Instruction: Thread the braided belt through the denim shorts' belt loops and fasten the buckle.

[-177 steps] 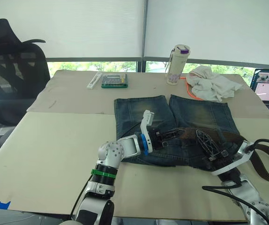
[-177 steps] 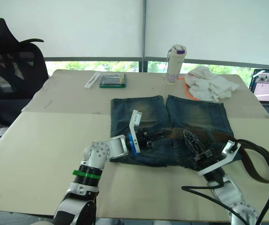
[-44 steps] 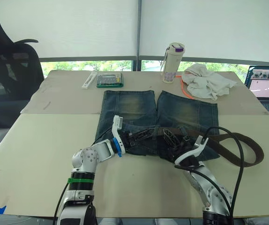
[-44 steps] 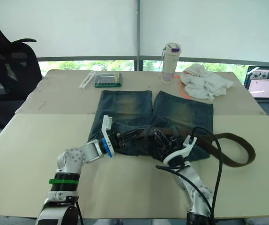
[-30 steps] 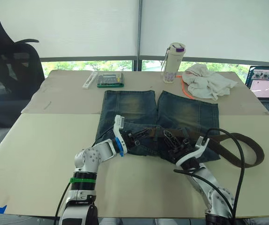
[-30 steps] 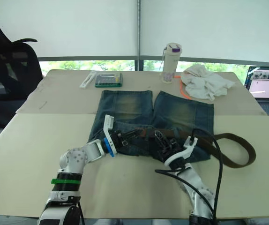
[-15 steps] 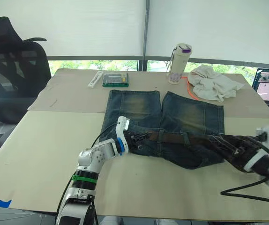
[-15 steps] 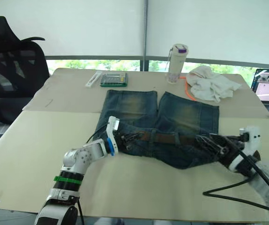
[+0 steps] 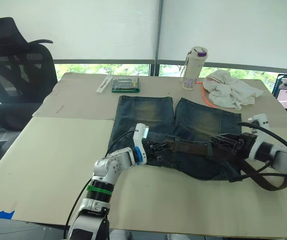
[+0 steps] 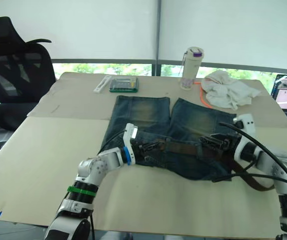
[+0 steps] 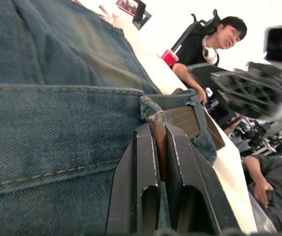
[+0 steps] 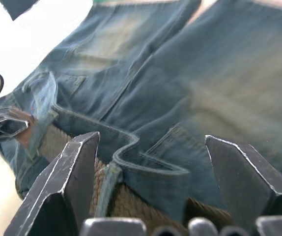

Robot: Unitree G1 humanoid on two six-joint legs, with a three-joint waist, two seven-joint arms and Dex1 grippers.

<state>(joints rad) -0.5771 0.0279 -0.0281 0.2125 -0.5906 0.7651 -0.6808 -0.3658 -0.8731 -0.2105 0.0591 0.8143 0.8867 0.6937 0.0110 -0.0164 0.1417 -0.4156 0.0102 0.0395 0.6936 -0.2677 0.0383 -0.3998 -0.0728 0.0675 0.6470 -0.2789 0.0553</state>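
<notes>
Braided belt [image 9: 193, 147]: along waistband, tail looping off at 3 o'clock.
Denim shorts [image 9: 183, 125]: flat on surface [image 9: 43, 150], legs toward 12.
Left gripper [image 11: 159, 162]: clamped on belt end.
Right gripper [image 12: 151, 162]: fingers apart over waistband.

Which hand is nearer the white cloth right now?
Right. The right hand sits over the denim shorts' waistband on the side below the white cloth. The left hand is at the waistband's opposite end, pinching the braided belt.
</notes>
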